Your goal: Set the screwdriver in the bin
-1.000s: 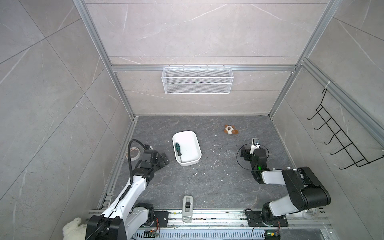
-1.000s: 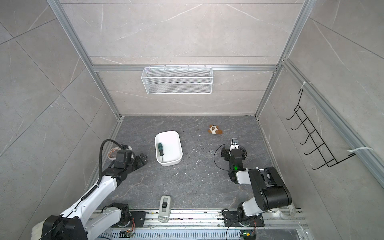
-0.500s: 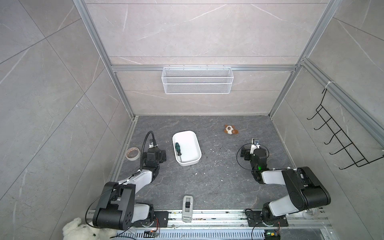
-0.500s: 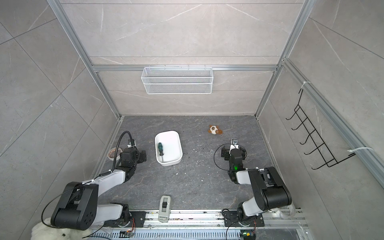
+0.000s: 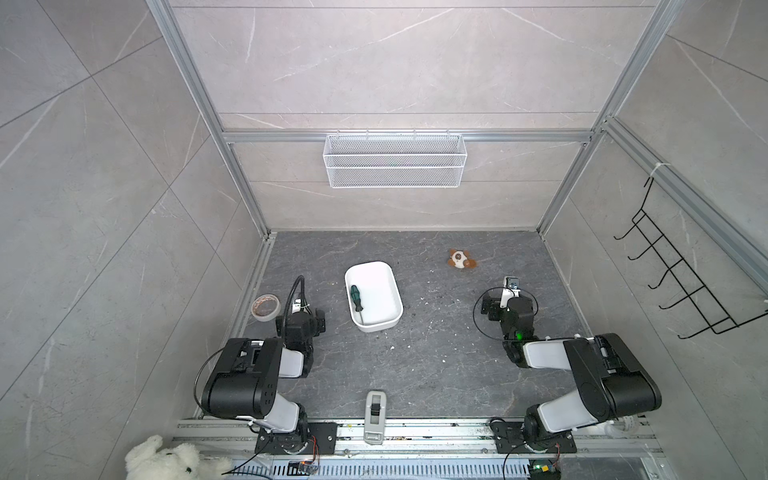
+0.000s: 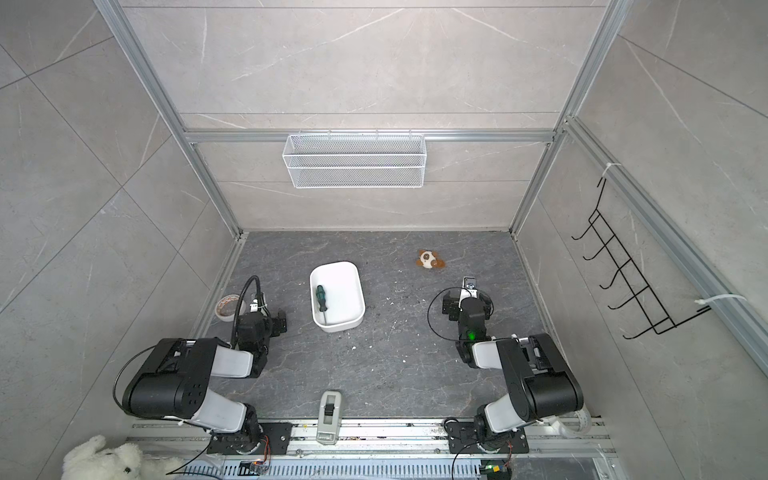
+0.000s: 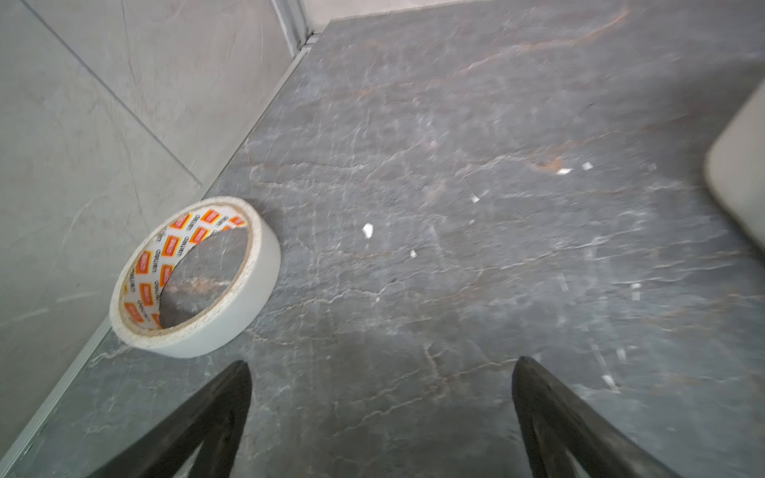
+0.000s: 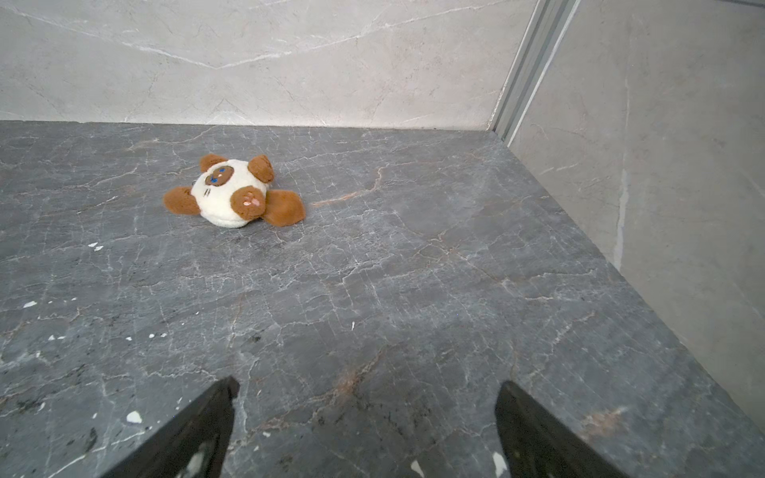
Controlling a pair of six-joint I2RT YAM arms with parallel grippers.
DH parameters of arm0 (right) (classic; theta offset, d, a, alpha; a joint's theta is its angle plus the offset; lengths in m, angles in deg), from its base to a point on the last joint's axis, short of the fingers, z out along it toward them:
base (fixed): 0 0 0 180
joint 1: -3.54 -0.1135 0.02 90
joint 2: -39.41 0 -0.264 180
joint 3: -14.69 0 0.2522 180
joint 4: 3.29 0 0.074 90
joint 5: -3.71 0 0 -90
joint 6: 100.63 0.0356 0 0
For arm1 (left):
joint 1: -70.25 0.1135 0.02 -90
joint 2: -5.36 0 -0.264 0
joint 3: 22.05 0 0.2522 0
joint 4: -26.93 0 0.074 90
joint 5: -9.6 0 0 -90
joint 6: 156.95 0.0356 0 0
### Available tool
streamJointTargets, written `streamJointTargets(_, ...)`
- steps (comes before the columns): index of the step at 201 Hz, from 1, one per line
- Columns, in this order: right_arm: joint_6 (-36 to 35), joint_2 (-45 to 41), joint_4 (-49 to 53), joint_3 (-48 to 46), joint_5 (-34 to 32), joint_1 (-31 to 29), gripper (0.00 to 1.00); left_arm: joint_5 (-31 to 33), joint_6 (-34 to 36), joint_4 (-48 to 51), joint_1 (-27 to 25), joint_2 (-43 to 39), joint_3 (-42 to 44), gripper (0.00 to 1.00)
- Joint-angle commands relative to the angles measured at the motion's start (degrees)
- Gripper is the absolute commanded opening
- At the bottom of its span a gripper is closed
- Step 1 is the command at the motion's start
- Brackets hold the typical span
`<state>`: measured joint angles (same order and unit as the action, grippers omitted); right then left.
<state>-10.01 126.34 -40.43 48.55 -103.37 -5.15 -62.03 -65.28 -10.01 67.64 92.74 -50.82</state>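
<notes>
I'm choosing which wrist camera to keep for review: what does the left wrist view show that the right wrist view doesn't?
Only the left wrist view: a roll of tape beside the wall, and a corner of the white bin.

Only the right wrist view: a brown-and-white plush toy lying on the surface.

Both: the dark marbled surface with white flecks, and open fingers holding nothing, on the left gripper and the right gripper. Neither shows the screwdriver, which lies in the bin in both top views.
</notes>
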Motion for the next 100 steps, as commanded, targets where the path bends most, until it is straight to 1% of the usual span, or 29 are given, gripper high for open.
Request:
streamJointTargets(1,0.7,0.1,-1.2,-0.2,0.5,0.1,0.99,-2.5,-1.8,-2.3,1.3,-0.9,-3.8,1.0)
streamJointTargets(10,0.7,0.1,-1.1,-0.2,0.5,0.1,0.99,-2.8,-1.9,-1.1,1.3,-1.3,-3.8,1.0)
streamJointTargets(20,0.6,0.1,-1.2,-0.2,0.4,0.1,0.99,-2.5,-1.8,-2.2,1.3,-1.0,-3.8,1.0)
streamJointTargets(100,0.7,0.2,-1.0,-0.1,0.6,0.1,0.99,-2.6,-1.9,-1.7,1.3,-1.2,-3.8,1.0)
